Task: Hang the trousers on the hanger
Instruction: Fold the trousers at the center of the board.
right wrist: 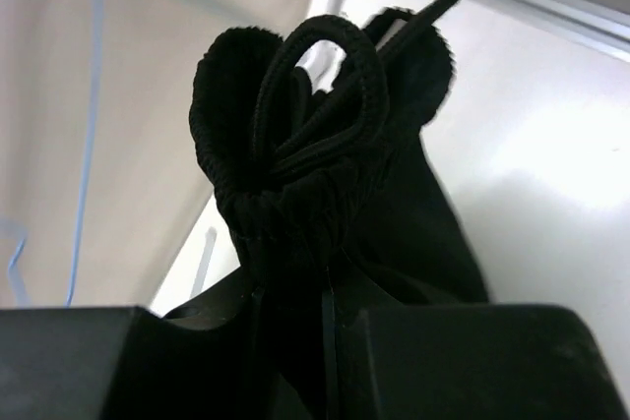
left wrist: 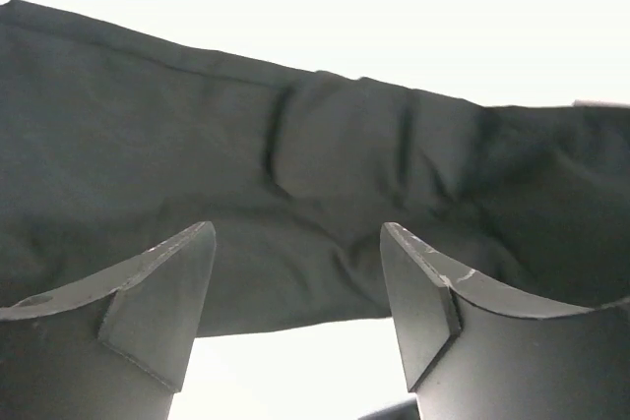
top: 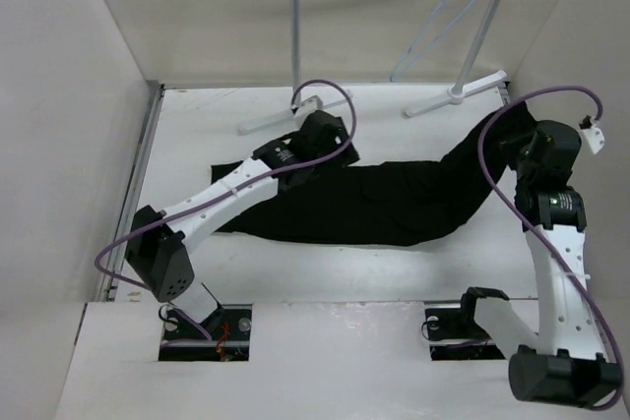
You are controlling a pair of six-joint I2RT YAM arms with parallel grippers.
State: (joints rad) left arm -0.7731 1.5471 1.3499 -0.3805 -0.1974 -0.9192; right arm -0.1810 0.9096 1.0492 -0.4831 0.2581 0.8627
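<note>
Trousers (top: 394, 204) waist pinched in right gripper (right wrist: 325, 320), fingertips apparently buried in cloth, left gripper (left wrist: 297, 235) wide

White table (top: 295, 268) under bright, even light, enclosed by plain off-white walls: the back wall (top: 197, 7) ahead of the left gripper (top: 333, 150) and right gripper (top: 530, 123), the left wall (top: 59, 95) and right wall (top: 591, 17) outboard of each. A white tubular garment rack (top: 295, 36) stands ahead of both grippers, near the back wall. A metal strip (top: 146, 164) edges the table to the left gripper's left. Behind the grippers lies a white board (top: 325, 361) with two cut-outs.
</note>
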